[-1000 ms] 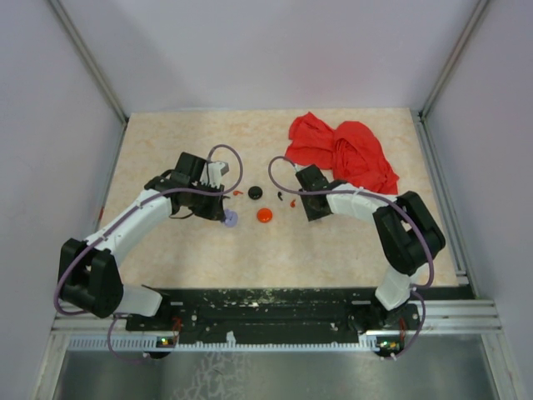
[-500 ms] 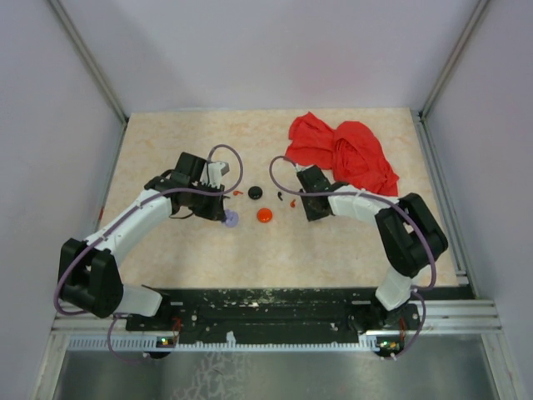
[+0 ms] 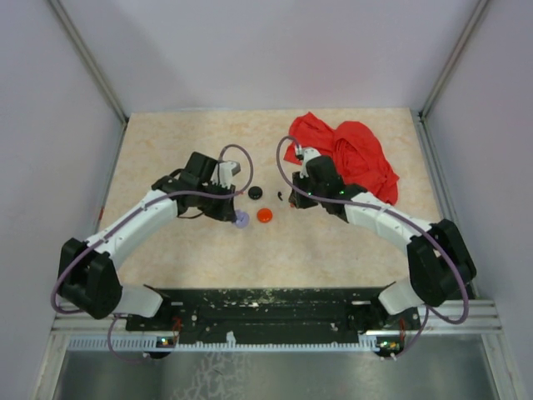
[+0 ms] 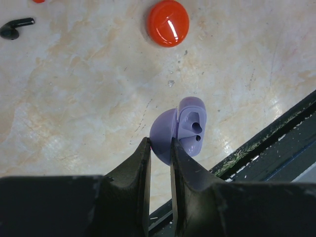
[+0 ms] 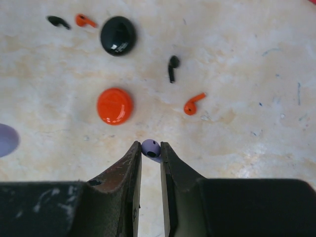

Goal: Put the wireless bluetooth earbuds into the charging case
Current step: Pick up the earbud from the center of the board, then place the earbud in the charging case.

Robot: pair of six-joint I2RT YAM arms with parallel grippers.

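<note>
My left gripper is shut on the rim of an open lavender case whose two earbud sockets show; in the top view that case hangs just left of the red case. My right gripper is shut on a small lavender earbud above the table. The black charging case lies closed on the table beyond the red case. One black earbud lies right of it, another far to its left.
Two orange earbuds lie loose on the table. A crumpled red cloth sits at the back right, behind my right arm. The black base rail runs along the near edge.
My right gripper has closed on the lavender earbud, and the arm has stretched out with its wrist now further back. My left gripper has shifted slightly right with the lavender case.
</note>
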